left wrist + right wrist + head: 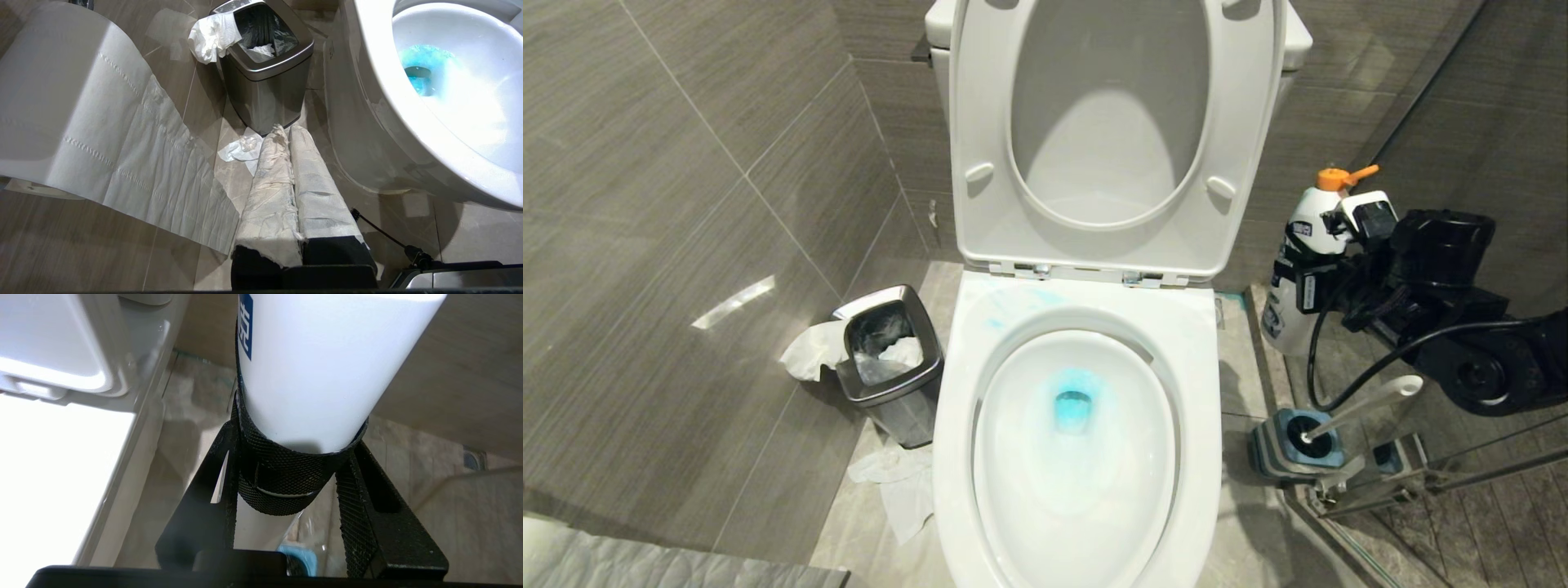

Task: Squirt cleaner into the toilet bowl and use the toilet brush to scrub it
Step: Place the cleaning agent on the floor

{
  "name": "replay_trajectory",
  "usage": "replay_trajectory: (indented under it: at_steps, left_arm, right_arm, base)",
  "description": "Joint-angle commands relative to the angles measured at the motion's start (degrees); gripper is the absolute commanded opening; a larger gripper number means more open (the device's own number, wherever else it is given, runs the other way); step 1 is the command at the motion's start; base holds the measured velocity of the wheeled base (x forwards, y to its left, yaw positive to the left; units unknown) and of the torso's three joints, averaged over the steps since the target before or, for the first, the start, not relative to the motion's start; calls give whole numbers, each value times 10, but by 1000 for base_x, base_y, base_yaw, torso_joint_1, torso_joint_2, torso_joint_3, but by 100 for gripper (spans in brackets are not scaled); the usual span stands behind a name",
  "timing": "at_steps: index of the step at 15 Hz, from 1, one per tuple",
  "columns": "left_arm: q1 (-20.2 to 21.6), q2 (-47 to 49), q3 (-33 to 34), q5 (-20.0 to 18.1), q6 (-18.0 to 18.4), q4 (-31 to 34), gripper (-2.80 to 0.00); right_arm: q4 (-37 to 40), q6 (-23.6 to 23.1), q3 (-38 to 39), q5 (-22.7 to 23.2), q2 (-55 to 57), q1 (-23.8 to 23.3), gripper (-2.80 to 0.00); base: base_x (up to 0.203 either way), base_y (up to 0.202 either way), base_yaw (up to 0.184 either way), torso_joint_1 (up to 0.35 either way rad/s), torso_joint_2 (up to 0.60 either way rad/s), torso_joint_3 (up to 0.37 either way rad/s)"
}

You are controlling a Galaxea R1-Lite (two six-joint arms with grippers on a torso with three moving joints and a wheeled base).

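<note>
Turquoise cleaner (pixel 1074 404) pools at the drain of the toilet bowl (pixel 1201 457), w/ faint smears on the rim near the hinges; seat and lid stand upright. Right gripper (pixel 286 473) is clamped around a white bottle (pixel 1305 253) w/ an orange cap, held upright at the bowl's right side, above the floor by the glass wall. Toilet brush (pixel 1364 404) sits in its grey holder just below, handle leaning right. Left gripper (pixel 292 163), fingers paper-wrapped and pressed together, hangs low by the steel bin (pixel 267 77), holding nothing, loose tissue around.
</note>
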Motion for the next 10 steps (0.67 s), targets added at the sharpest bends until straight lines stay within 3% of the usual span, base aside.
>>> replay_trajectory:
  at_steps: [1, 3, 10]
  left_arm:
    - [0, 1, 2, 0, 0, 0, -280]
    - [0, 1, 1, 0, 0, 0, -280]
    - [0, 1, 1, 0, 0, 0, -280]
  right_arm:
    - [-104, -5, 15, 3, 76, 0, -280]
    - [-185, -12, 22, 5, 120, 0, -280]
    - [-350, -15, 14, 1, 239, 2, -280]
  base:
    - [0, 0, 0, 0, 0, 0]
    - [0, 0, 0, 0, 0, 0]
    - [0, 0, 0, 0, 0, 0]
